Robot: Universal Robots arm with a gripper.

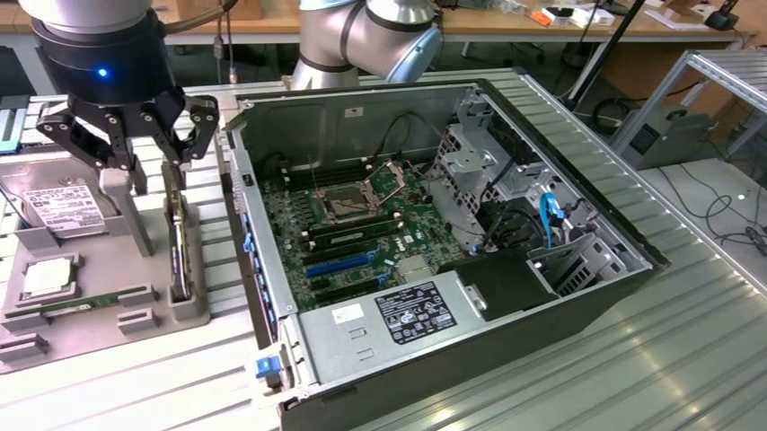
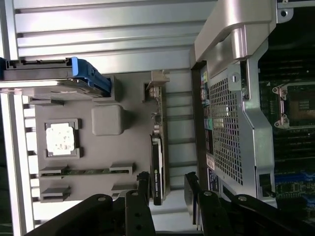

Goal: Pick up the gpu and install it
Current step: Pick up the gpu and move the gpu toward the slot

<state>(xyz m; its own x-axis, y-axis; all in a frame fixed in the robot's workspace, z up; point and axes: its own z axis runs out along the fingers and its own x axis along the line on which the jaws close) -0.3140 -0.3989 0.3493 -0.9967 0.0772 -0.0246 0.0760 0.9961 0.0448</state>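
Claw [image 1: 150, 157]: part open, empty, poised just above the gpu.
Gpu [image 1: 178, 251]: on edge in a slot along the parts tray's [image 1: 108, 269] edge nearest the open computer case [image 1: 480, 377].
Handling: probably light, stiff and fragile; best pinched across its flat faces.

Arm [image 1: 365, 36]: grey joint at top of exterior view, reaching toward exterior view's left. Wrist [image 1: 102, 58]: vertical, black housing, blue light on. Gripper [image 1: 150, 160]: pointing straight down, black linkage fingers [image 1: 114, 148] splayed outward, jaws part open. Wrist view: both fingertips [image 2: 143, 179] well separated, roughly parallel, level with each other.
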